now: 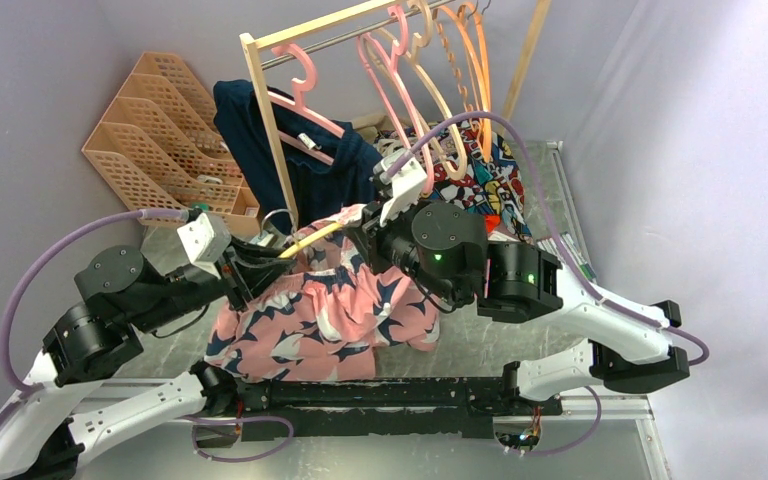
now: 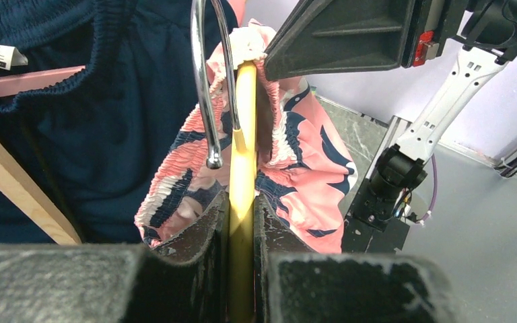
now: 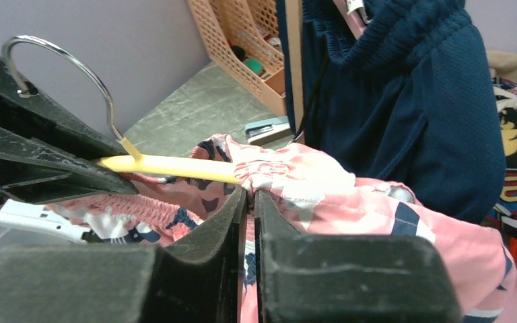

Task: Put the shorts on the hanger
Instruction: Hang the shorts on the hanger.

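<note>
The pale yellow hanger (image 1: 312, 238) with its silver wire hook (image 1: 275, 222) is held in the air over the table middle. My left gripper (image 1: 257, 262) is shut on the hanger's arm (image 2: 242, 202). The salmon-pink shorts (image 1: 310, 315) with navy and white blotches hang below it, their waistband bunched over the hanger's far end (image 3: 269, 168). My right gripper (image 1: 370, 240) is shut on the shorts' waistband (image 3: 289, 202), right beside the hanger (image 3: 175, 167). The hook also shows in the left wrist view (image 2: 209, 87) and right wrist view (image 3: 67, 57).
A wooden rack (image 1: 270, 130) stands behind, with pink (image 1: 390, 70) and orange hangers (image 1: 470, 70) and a navy garment (image 1: 310, 160) on a pink hanger. Peach lattice file trays (image 1: 160, 130) stand at the back left. A cartoon-print cloth (image 1: 485, 180) lies at the back right.
</note>
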